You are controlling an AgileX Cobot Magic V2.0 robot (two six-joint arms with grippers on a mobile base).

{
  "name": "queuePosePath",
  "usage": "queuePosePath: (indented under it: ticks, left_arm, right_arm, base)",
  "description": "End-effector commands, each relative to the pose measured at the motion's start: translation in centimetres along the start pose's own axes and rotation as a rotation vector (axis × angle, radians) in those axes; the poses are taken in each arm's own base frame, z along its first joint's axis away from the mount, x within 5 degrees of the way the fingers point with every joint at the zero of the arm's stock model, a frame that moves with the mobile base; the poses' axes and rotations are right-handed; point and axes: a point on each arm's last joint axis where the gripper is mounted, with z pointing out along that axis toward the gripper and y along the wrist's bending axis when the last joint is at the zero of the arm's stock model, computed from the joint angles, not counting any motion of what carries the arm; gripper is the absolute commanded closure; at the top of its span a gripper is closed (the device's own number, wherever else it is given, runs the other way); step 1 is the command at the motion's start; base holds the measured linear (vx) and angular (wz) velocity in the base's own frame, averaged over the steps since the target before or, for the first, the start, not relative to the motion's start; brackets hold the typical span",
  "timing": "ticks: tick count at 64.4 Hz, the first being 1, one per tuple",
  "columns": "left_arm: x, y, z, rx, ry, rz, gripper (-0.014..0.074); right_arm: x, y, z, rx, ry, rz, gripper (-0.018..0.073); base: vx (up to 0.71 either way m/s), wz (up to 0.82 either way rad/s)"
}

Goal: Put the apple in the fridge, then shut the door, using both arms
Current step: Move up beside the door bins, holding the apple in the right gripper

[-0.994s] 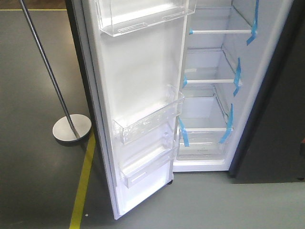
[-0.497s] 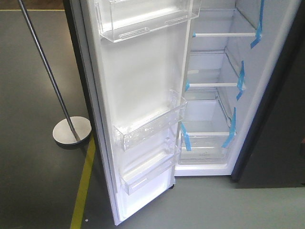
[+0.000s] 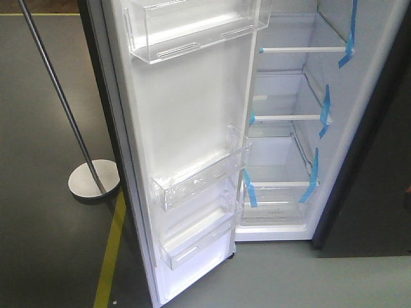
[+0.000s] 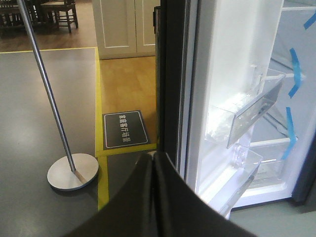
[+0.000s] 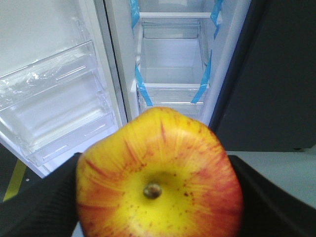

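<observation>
L jaws: smooth black, curved, thin seam btwn. R jaws: matte black, blurry.

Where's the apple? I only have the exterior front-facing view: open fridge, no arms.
Observer: Right wrist view: the apple is clamped in the right gripper, facing the open fridge.
Operator: Left arm?
Observer: Left wrist view: the left gripper is shut and empty, pointed at the door along its dark outer edge.
Operator: Anything past the door?
Observer: A dark floor sign with white lettering, beside yellow tape.
</observation>
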Motion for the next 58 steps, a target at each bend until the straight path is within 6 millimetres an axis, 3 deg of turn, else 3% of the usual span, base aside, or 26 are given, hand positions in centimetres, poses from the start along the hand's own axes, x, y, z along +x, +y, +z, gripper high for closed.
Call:
queuePosePath:
  ticks: [1,58]
  left_arm:
    - [-0.04,-0.03,0.07,0.010,-0.063,-0.004,0.0602]
    - [-0.04,-0.03,0.07,0.010,-0.063,-0.004,0.0602]
  right_arm:
    - [-1.39,-0.10,-0.61,0.014,-0.100,0.002,0.0372]
    - [-1.39,-0.10,-0.61,0.014,-0.100,0.002,0.0372]
  base:
    - [0.04,-0.01]
    - [0.05,-0.01]
